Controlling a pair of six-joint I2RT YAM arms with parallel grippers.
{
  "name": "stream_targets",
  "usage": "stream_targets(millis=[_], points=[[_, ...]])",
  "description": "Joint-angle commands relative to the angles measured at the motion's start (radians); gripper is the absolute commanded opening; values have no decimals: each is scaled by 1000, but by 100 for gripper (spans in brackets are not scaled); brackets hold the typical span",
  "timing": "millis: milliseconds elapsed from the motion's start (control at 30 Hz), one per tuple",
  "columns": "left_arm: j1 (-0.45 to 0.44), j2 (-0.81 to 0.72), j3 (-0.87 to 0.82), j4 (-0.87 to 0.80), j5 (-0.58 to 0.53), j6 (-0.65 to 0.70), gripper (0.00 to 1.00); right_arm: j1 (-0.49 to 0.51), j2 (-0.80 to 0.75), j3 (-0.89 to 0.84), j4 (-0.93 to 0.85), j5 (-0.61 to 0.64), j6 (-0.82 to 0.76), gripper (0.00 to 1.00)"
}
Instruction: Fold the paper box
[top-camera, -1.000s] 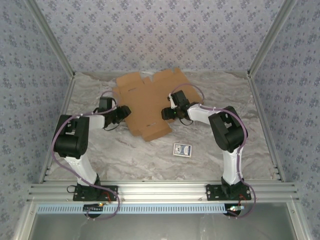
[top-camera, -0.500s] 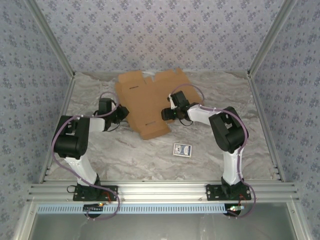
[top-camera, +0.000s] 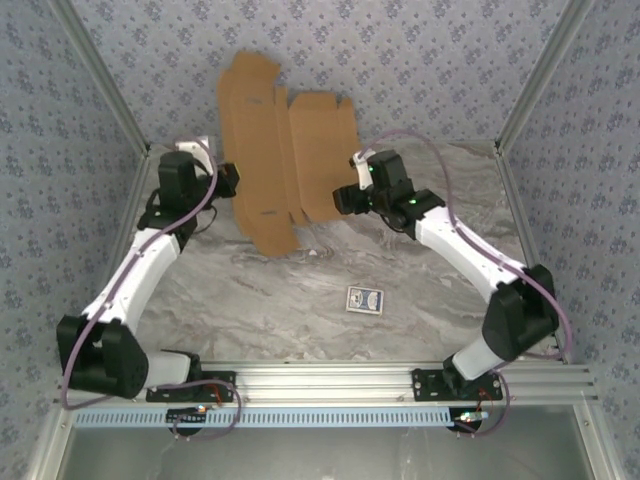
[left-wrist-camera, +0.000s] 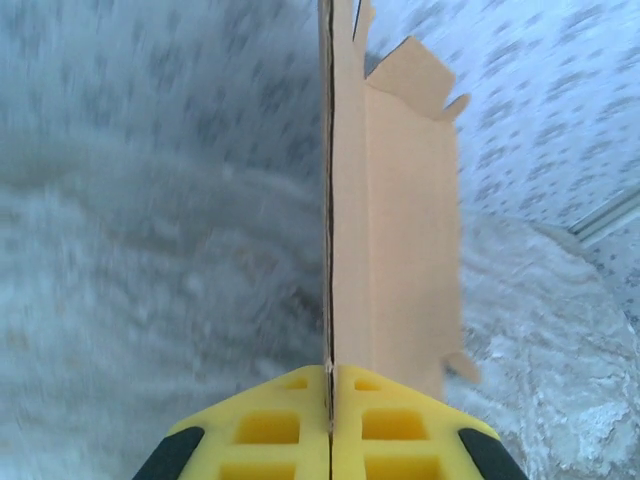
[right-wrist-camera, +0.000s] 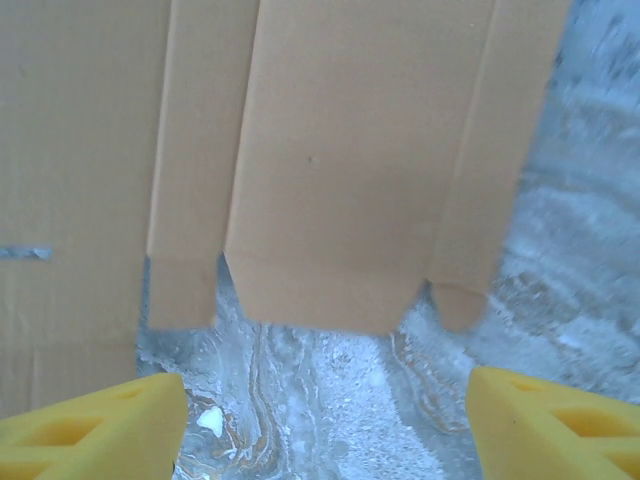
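Note:
The paper box (top-camera: 270, 150) is a flat brown die-cut sheet, raised off the table and standing nearly upright near the back wall. My left gripper (top-camera: 232, 183) is shut on its left edge. In the left wrist view the sheet (left-wrist-camera: 395, 230) runs edge-on out of the closed yellow fingers (left-wrist-camera: 290, 425) of the left gripper (left-wrist-camera: 330, 385). My right gripper (top-camera: 343, 199) is open just off the sheet's right side. In the right wrist view the flaps (right-wrist-camera: 340, 150) hang beyond the right gripper (right-wrist-camera: 325, 430), with only the marbled table between its fingers.
A small blue patterned card (top-camera: 364, 299) lies on the marbled table (top-camera: 300, 310) in front of the sheet. Patterned walls and metal frame posts (top-camera: 530, 90) close in the back and sides. The aluminium rail (top-camera: 320, 382) carries both arm bases.
The sheet lay flat on the table; it is now lifted upright in the left gripper. Both arms have stretched up and back, and the sheet stands higher and farther back.

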Motion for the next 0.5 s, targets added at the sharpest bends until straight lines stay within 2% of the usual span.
stream_targets(millis=[0,200,400,467], points=[[-54,-61,150,-186,-9,268,8,-7,-74,32,-107,16,-103,77],[-141,-69,404,-424,16,593,9,-17,-191,83,-166,-37,-219,78],[-169,-18,655,-668,-54,775,8,-9,-296,98,-194,-115,-302,78],[-190,20,740,-761,-120,854,9,1,-322,108,-215,-159,-332,75]])
